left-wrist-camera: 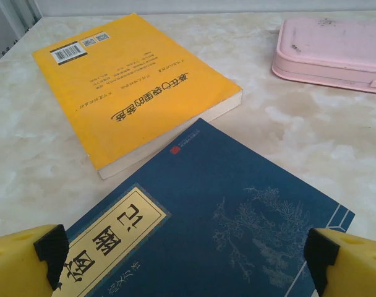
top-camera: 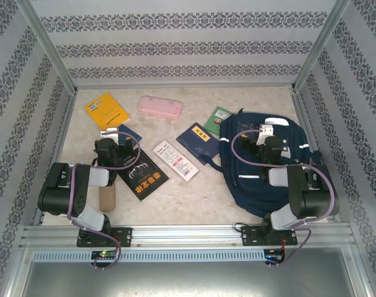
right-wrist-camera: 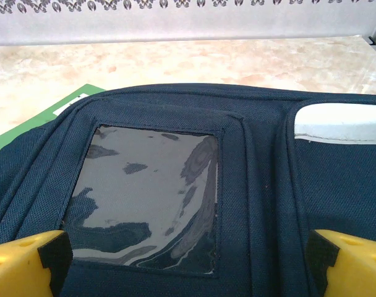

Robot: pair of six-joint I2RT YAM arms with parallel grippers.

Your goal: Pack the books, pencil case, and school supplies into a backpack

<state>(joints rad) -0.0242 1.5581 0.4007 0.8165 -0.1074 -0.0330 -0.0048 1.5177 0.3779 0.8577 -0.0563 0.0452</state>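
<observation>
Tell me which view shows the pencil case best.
Top external: the whole pencil case shows, with nothing covering it. The left wrist view has it closer but cropped at the right edge. The right wrist view faces the backpack.

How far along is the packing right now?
Done: nothing looks packed. The yellow book, pencil case, packet, black book, green book and tan piece all lie on the table. In hand: the open left gripper hangs over a navy book; the open right gripper over the backpack. Remaining: everything.
</observation>
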